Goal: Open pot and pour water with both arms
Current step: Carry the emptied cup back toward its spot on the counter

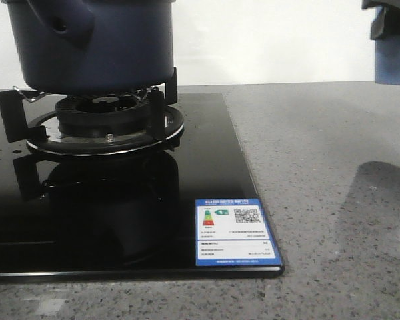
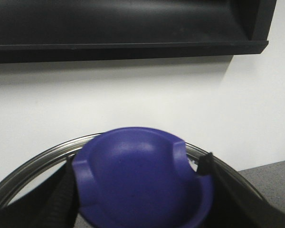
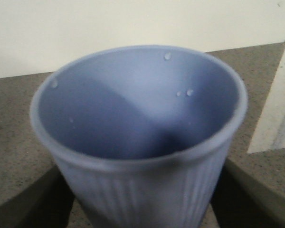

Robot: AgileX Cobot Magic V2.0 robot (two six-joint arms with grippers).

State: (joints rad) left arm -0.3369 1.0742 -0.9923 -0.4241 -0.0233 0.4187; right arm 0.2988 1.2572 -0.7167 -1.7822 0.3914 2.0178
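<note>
The big dark blue pot [image 1: 93,43] sits on the burner [image 1: 103,123] of the black stove [image 1: 120,213]. Its short round handle [image 1: 70,23] sticks out toward the camera. The left gripper [image 2: 142,190] squeezes the purple knob [image 2: 140,180] of the lid [image 2: 33,164], which has a shiny metal rim. The right gripper [image 3: 142,199] holds a light blue cup [image 3: 137,137] by its sides. Little water drops cling inside the cup. A blue sticker [image 1: 235,232] sits on the stove's corner.
</note>
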